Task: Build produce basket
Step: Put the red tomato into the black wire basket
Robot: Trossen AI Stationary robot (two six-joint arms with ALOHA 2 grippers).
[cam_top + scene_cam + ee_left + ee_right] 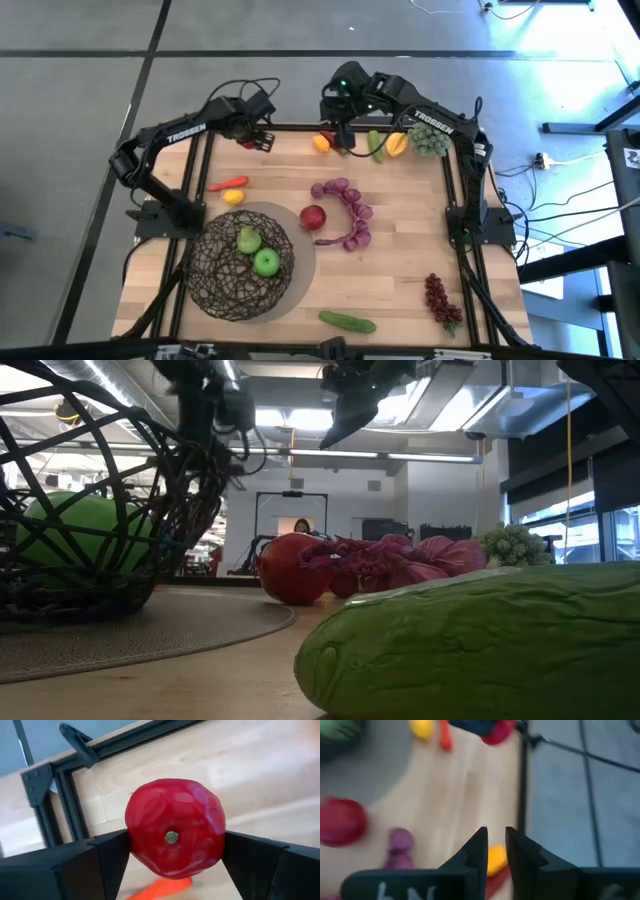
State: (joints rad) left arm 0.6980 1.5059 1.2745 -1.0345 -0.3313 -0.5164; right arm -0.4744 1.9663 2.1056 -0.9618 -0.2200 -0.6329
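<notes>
We see the left gripper [172, 855] at the far-left corner of the table, its fingers clamped on a red apple [174, 836] whose stem end faces the wrist camera; in the high view this gripper [255, 138] sits just above the table's far edge. The right gripper [495, 851] hangs over the far edge near the middle, fingers close together with a narrow gap and nothing between them; a yellow-orange fruit [495, 859] lies on the wood below it. The wire mesh basket [212, 288] stands at the near-left on a grey round mat [300, 268], holding a green pear [247, 240] and a green apple [266, 262]. Just beside the mat lies a second red apple [312, 217], near a curved string of purple onions; a carrot and a yellow fruit [233, 197] lie near the left edge; a cucumber [348, 321] lies at the near edge; a dark-red grape bunch [440, 299] lies near-right.
</notes>
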